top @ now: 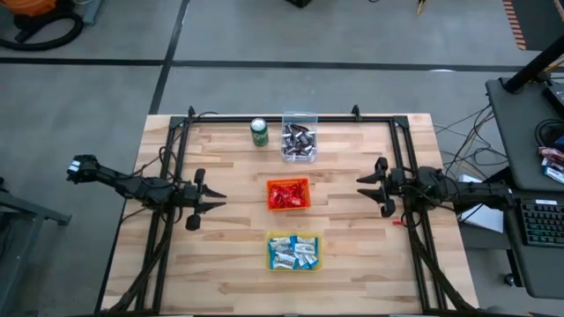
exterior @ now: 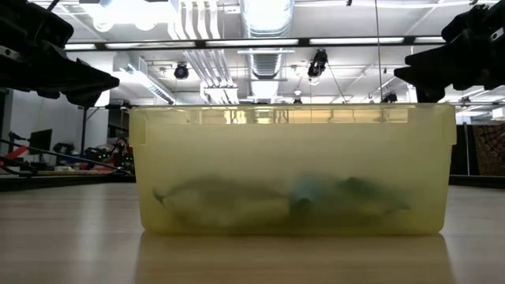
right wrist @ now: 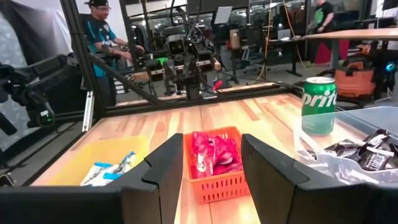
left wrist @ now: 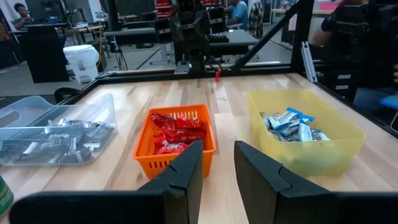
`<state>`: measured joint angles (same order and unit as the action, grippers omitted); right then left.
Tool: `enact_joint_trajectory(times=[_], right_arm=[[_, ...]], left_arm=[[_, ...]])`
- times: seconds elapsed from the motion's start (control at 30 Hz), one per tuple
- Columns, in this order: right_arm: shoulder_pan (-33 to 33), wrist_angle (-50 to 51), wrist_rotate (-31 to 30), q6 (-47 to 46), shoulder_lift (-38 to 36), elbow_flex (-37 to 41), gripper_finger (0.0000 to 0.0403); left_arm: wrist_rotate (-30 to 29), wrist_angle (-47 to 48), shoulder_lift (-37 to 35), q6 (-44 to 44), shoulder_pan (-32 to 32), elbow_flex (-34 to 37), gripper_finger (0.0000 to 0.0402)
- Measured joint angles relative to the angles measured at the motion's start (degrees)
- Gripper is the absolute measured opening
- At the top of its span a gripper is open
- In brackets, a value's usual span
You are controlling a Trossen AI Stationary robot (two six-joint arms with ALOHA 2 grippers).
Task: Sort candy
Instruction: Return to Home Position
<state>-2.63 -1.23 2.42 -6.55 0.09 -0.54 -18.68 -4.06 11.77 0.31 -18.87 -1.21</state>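
Note:
Three bins stand in a row down the table's middle. The clear bin (top: pixel 299 141) at the far side holds dark-wrapped candy (right wrist: pixel 364 152). An orange basket (top: pixel 288 194) in the centre holds red candy (left wrist: pixel 174 132). A yellow bin (top: pixel 293 251) near the front holds blue-and-white candy (left wrist: pixel 291 124). My left gripper (top: pixel 211 201) hovers open at the table's left, pointing toward the bins. My right gripper (top: pixel 366 189) hovers open at the table's right, facing the orange basket. Neither touches anything.
A green drink can (top: pixel 259 132) stands on the table left of the clear bin. A black frame (top: pixel 291 119) runs along the table's far edge and sides. Bare wood lies between each gripper and the bins. People and workbenches show in the room beyond.

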Motion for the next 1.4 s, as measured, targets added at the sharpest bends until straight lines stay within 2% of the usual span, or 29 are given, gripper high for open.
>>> enact_joint_trajectory(times=[0.27,1.4], right_arm=[[0.00,0.02,0.00,0.13,1.98,0.00,0.0150],[0.00,0.07,0.04,0.13,1.96,0.00,0.0150]], left_arm=[[0.02,-0.02,0.11,0.00,0.02,-0.04,0.0075],[0.02,-0.16,0.31,0.00,0.01,-0.26,0.0075]])
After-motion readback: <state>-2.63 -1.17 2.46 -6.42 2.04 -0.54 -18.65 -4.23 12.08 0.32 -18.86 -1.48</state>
